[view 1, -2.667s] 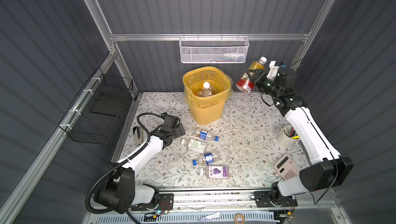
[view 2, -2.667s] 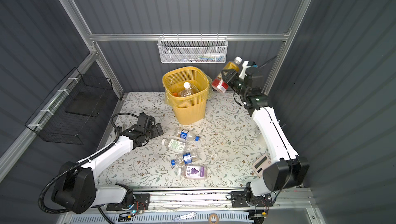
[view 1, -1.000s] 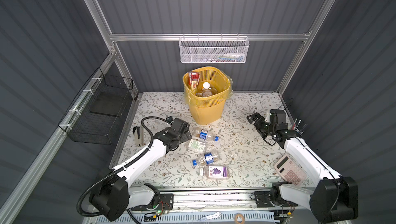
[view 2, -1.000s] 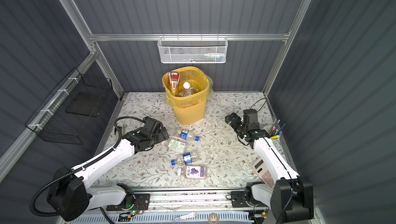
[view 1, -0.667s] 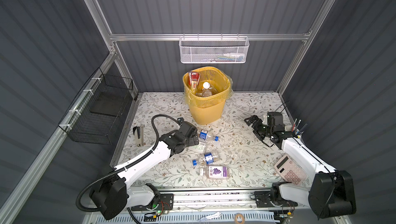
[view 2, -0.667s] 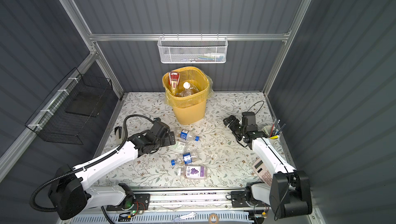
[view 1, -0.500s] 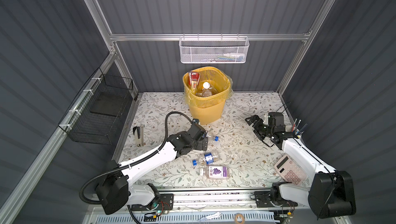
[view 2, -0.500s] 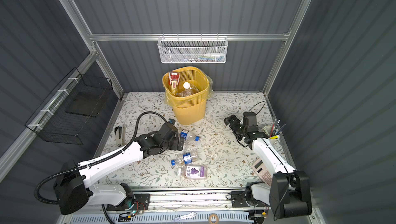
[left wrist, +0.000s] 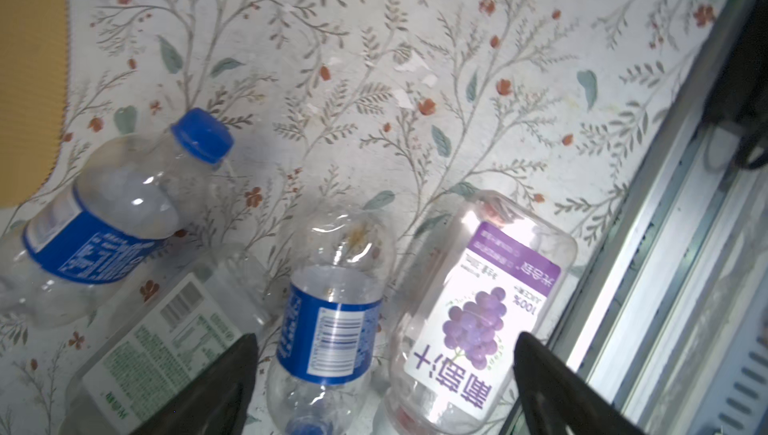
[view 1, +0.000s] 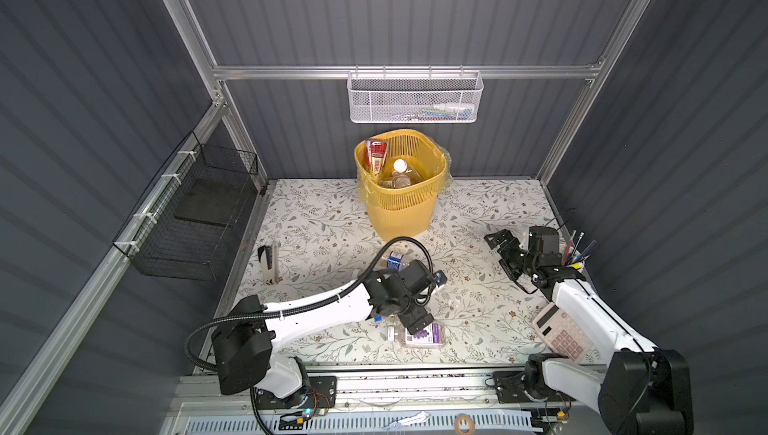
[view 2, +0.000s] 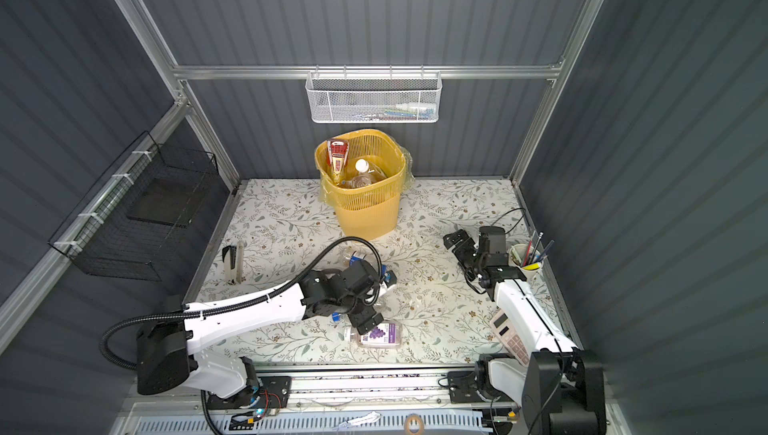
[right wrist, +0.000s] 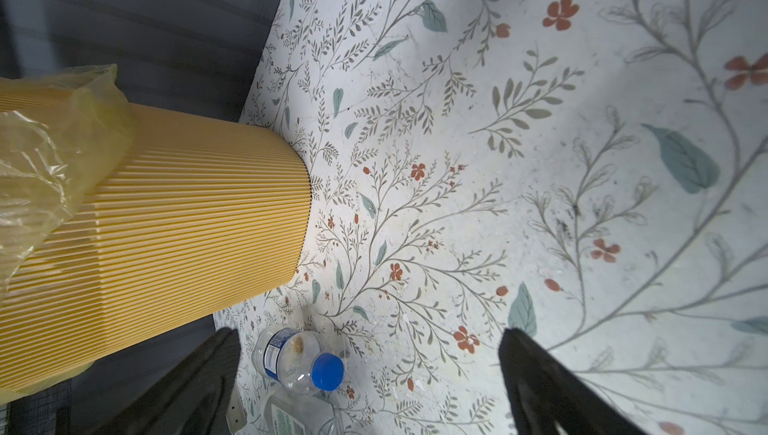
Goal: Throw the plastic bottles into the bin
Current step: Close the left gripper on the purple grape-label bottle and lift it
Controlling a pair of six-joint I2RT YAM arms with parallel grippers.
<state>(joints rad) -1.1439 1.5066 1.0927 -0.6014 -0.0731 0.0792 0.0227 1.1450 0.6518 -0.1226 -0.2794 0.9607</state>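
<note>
The yellow bin [view 1: 401,204] [view 2: 368,212] stands at the back with a red-labelled bottle [view 1: 376,154] and a white-capped bottle [view 1: 399,164] inside. My left gripper [view 1: 424,300] [left wrist: 384,387] hangs open low over the loose bottles. Its fingers straddle a blue-labelled bottle [left wrist: 332,320] and the purple-grape bottle [left wrist: 482,308] [view 1: 424,335], gripping neither. A blue-capped bottle [left wrist: 112,225] [right wrist: 299,360] and a green-white bottle [left wrist: 166,337] lie beside them. My right gripper [view 1: 500,252] [right wrist: 365,370] is open and empty at the right, facing the bin's side wall [right wrist: 166,225].
A white pen cup [view 1: 575,260] and a calculator [view 1: 561,335] sit by the right wall. A stapler [view 1: 268,262] lies at the left edge. The black wire basket [view 1: 195,212] hangs left, the white mesh basket [view 1: 415,98] above the bin. The front rail [left wrist: 665,246] runs beside the purple-grape bottle.
The red-labelled bottle left my right gripper and now stands in the bin. My left arm swung right and forward over the bottle cluster. The right arm has hardly moved in the last second.
</note>
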